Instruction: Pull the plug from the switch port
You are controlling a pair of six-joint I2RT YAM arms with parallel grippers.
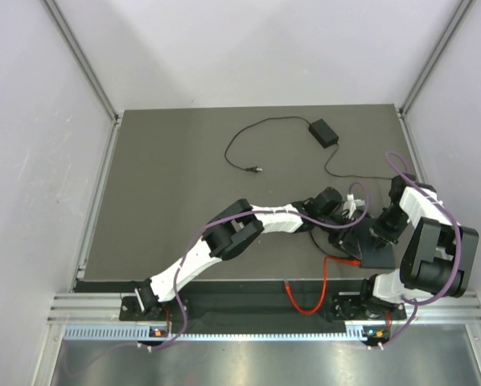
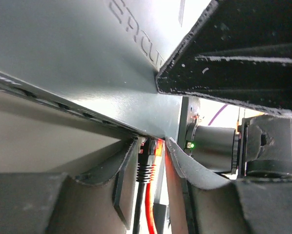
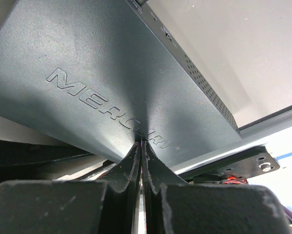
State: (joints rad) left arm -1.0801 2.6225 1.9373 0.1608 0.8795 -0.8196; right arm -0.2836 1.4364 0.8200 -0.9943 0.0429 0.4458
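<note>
With left hand (image 2: 151,146) narrowed astride plug (image 2: 147,168) at box (image 2: 87,73) edge, grip unconfirmed, close on black boot, not red cable (image 1: 324,281). Draw straight out of port (image 2: 145,140), in line with box. Brace box with right hand (image 3: 141,156), pinched shut on its lettered top.

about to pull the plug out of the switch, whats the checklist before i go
1. Left gripper straddles the plug: ok, the plug sits mid-gap.
2. Its fingers clamped on the plug: cannot tell, slim gaps seem to show.
3. Plug seated in the switch: ok, it enters the box's edge.
4. Only that plug in the gap: not ok, a red cable runs alongside it.
5. Right gripper bracing the switch: ok, its shut tips press on the lettered top.
6. Red cable slack: ok, it loops loosely in the top view.
</note>
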